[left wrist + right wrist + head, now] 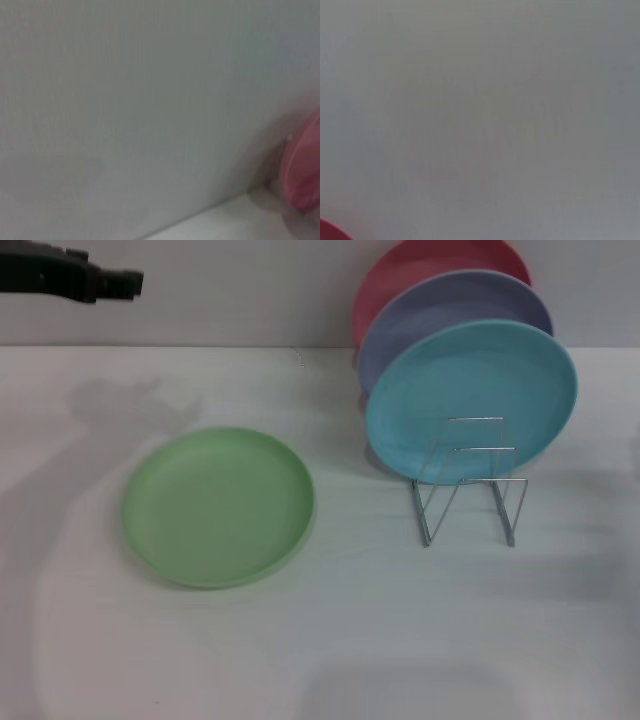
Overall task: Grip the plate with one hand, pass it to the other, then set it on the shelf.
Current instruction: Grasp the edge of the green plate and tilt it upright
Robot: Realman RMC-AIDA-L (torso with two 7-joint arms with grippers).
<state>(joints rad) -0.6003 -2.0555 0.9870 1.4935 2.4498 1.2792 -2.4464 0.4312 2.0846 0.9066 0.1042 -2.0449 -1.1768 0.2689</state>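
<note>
A: Well, start at the fingers. What are they doing?

B: Only the left gripper (125, 283) shows, high in the far left corner of the head view, above the back edge of the worktop (330, 640). It holds nothing, but whether its fingers are parted or closed I cannot tell. The right gripper is out of sight.

A: And the plate?

B: The light-green plate (218, 506) lies flat on the worktop, left of centre, well apart from that gripper and touching nothing else.

A: The shelf?

B: The wire shelf (468, 480) stands to the plate's right. A sky-blue plate (470, 395) leans upright in it, a lavender plate (440, 315) behind that, a red plate (420, 262) at the back. The front loops are bare.

A: The wrist views?

B: Mostly blank wall; the left wrist view catches the red plate's edge (302, 172).
</note>
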